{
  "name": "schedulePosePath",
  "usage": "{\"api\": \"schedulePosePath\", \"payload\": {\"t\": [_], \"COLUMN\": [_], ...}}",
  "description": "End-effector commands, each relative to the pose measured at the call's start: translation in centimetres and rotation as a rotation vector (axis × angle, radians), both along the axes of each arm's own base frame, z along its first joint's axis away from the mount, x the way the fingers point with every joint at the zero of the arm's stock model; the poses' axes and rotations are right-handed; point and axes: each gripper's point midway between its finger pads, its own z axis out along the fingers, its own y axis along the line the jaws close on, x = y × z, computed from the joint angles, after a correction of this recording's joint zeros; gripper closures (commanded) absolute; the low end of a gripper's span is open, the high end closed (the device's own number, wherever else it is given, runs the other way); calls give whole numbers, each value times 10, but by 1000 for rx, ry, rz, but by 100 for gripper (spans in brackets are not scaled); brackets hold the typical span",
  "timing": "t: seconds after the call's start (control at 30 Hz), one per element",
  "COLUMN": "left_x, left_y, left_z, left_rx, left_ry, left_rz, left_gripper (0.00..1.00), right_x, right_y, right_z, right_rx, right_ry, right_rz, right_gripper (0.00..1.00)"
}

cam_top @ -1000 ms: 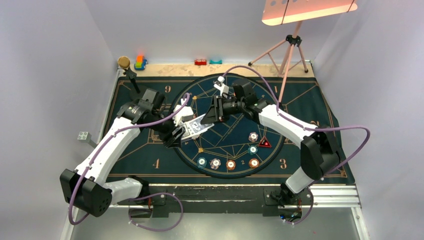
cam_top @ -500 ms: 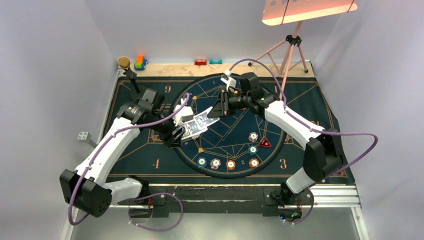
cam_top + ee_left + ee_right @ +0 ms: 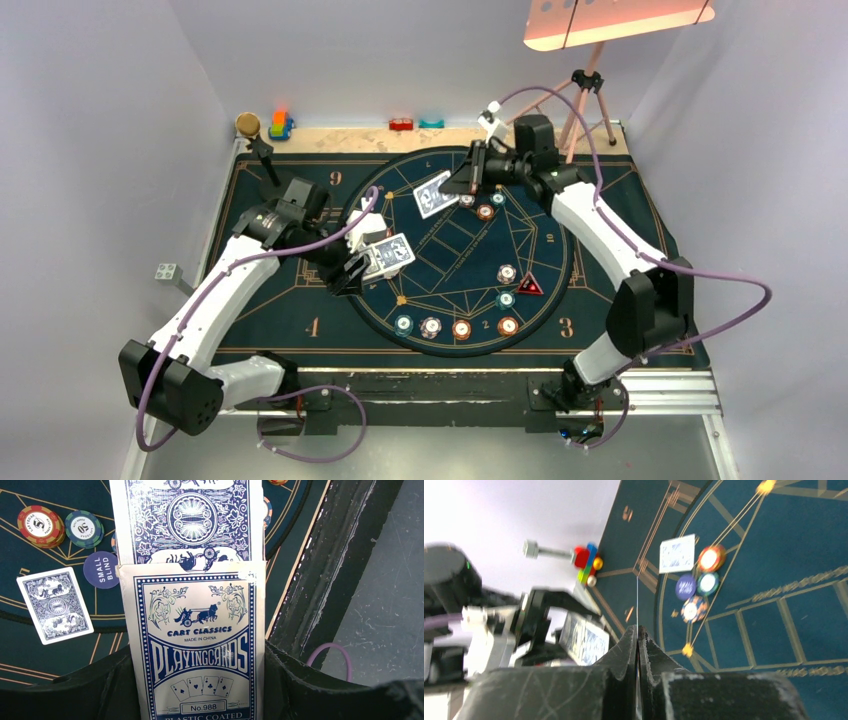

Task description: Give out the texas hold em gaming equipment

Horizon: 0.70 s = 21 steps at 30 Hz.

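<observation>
My left gripper is shut on a blue-and-white playing card box, with blue-backed cards sticking out of its open end. My right gripper is over the far part of the round mat. It is shut on a single card, seen edge-on in the right wrist view. A card shows just left of its tip. Another card lies flat on the mat beside an orange chip, a teal chip and a blue disc.
Several chips line the near edge of the circle. Two more chips and a red triangle token sit at right. Toy blocks and a black stand are at the far left corner. A tripod is at the far right.
My right gripper has drawn one card out of the box and carried it up and to the right, to the far side of the circle. My left gripper has held the box still.
</observation>
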Motion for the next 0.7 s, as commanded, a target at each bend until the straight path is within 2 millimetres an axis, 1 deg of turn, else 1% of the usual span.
{"api": "schedulePosePath", "payload": {"t": [0.0,0.07,0.1,0.17,0.2,0.23,0.27,0.3,0.33,0.43,0.53,0.6,0.67], "left_x": [3,2,2,2,2,2,2,2,2,1,1,0,0], "left_y": [-7,-8,-8,-8,-8,-8,-9,-9,-9,-9,-8,-8,-7], "left_z": [9,9,10,12,13,14,16,18,19,21,20,18,16], "left_rx": [-53,-57,-58,-60,-63,-64,-68,-70,-72,-73,-70,-65,-59], "left_ry": [-37,-32,-33,-34,-36,-38,-42,-44,-46,-47,-45,-42,-41], "left_rz": [-19,-18,-18,-18,-18,-17,-18,-17,-18,-19,-21,-21,-22], "left_gripper": [87,87,87,87,87,87,87,87,87,87,87,87,87], "right_x": [68,100,117,153,169,184,199,211,222,244,255,258,257], "right_y": [-21,-24,-24,-27,-29,-31,-33,-37,-39,-47,-52,-54,-54], "right_z": [8,-7,-18,-37,-50,-56,-66,-77,-83,-105,-128,-142,-155], "right_rx": [7,3,-10,-67,-102,-133,-168,-198,-215,-225,-219,-224,-233], "right_ry": [-54,-36,-30,-39,-37,-43,-40,-32,-30,6,54,84,119], "right_rz": [-129,-170,-193,-255,-280,-306,-331,-355,-377,-431,-475,-490,-498], "right_gripper": [100,100,100,100,100,100,100,100,100,99,99,94,84]}}
